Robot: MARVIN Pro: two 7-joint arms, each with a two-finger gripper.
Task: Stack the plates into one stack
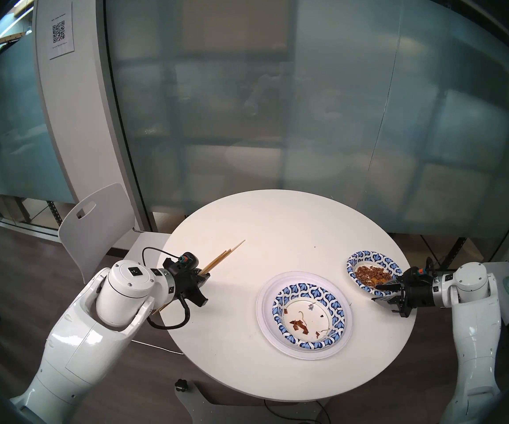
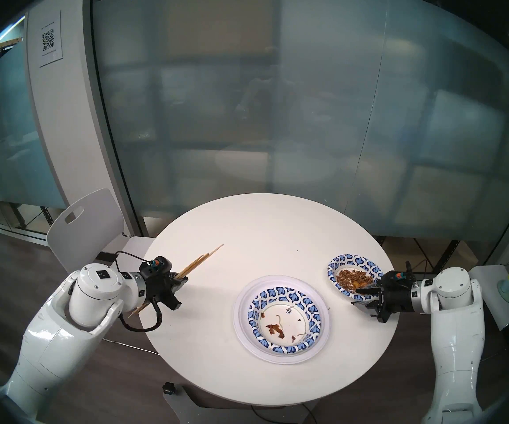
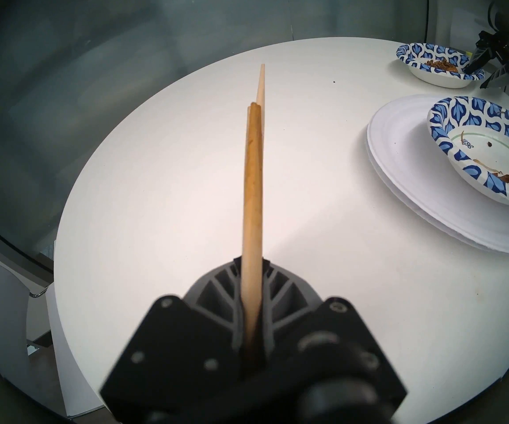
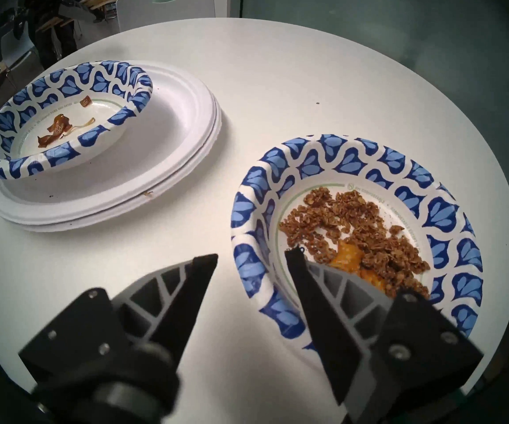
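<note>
Straddling food-filled patterned plate (image 4: 357, 227) rim, right gripper (image 4: 251, 258) agape, apparently ungripped; crumbs stay inside. Left gripper (image 3: 251, 267) clenches chopsticks (image 3: 253, 181).

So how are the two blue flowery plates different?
The blue plate by the right gripper sits alone on the table and holds crumbly brown food. The blue plate on the white plates holds only a few brown scraps. The open jaws straddle the first one's rim; nothing touches the second. Both share the blue petal rim.
</note>
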